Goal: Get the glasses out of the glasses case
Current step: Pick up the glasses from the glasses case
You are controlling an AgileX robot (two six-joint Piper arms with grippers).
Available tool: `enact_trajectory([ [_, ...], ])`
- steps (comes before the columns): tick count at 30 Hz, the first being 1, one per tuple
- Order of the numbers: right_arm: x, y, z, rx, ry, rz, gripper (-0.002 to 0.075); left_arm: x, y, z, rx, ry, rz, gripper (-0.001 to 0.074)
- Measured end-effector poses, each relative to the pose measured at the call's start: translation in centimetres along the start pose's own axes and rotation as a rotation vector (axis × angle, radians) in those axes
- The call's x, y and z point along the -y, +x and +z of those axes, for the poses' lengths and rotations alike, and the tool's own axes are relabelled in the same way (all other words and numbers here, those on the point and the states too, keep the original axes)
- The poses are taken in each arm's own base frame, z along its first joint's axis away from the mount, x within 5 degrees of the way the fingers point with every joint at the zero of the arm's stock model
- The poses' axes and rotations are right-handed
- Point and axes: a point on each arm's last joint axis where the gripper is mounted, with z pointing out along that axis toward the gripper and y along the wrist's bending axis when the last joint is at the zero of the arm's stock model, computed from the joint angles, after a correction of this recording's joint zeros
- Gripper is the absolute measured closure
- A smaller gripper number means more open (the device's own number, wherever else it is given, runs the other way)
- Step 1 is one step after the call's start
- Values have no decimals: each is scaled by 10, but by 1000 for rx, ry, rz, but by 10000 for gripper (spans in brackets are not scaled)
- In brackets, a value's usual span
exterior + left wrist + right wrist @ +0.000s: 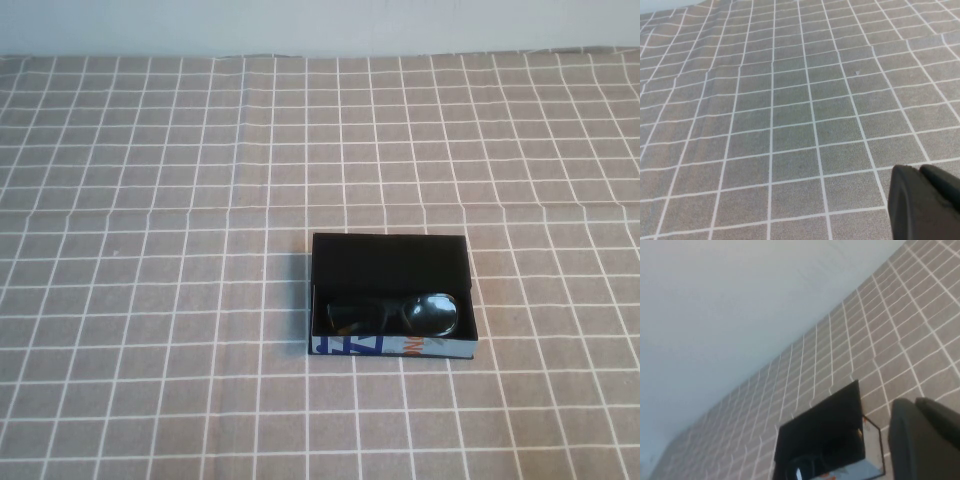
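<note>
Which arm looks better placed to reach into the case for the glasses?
Probably the right. The right gripper already has the open glasses case and glasses in its wrist view, while the left gripper faces only checked cloth. Neither arm shows in the high view.

Left wrist cam: bench [790, 125] w/ grey cloth, white grid lines, a few creases toward the far edge. Left pincer [923, 202] pokes in at 1 corner, dark, blurry, over the cloth; open or closed can't be judged.
</note>
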Motion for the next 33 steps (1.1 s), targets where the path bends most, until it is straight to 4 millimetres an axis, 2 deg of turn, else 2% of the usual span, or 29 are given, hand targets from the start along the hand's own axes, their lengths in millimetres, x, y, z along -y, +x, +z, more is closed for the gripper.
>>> enact_trajectory([
  [5,-31,-19,3,-92,-10,-258,743,0,0,0,0,0,0,739],
  [9,-57,-44,22,-153,16,-416,743,0,0,0,0,0,0,739],
  [12,-72,-60,47,-236,35,-534,743,0,0,0,0,0,0,739],
  [20,-95,-82,135,-569,4,-738,743,0,0,0,0,0,0,740],
  [24,-101,-86,174,-692,-69,-838,743,0,0,0,0,0,0,739],
  [27,-106,-81,199,-788,-139,-921,743,0,0,0,0,0,0,740],
  [30,-110,-70,222,-869,-193,-1022,743,0,0,0,0,0,0,739],
  [33,-113,-50,243,-956,-238,-1136,743,0,0,0,0,0,0,739],
])
